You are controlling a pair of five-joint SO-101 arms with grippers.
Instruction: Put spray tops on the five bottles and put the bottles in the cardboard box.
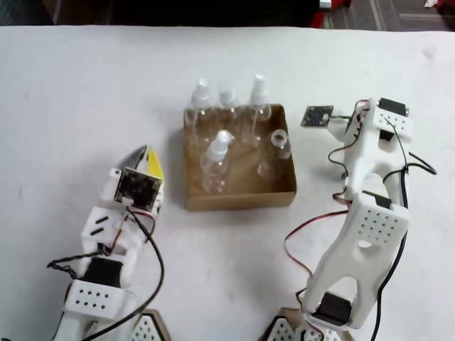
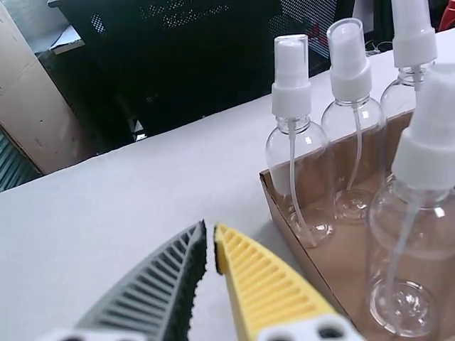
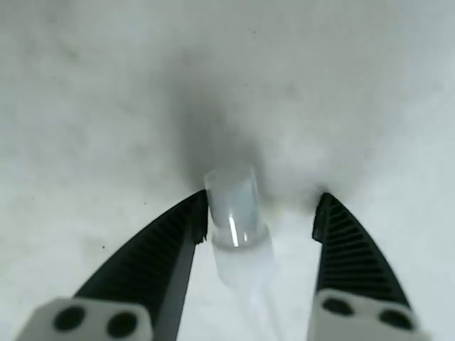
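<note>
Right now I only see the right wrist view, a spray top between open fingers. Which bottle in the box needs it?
Observer: The bare bottle, front row, on the right side of the box. Its neck is open.
Operator: And the other four?
Observer: The capped bottles all stand in the box, three in the back row and one in front.
Operator: Where is the left gripper?
Observer: The left gripper sits shut over the table outside the box, on its left side.
</note>
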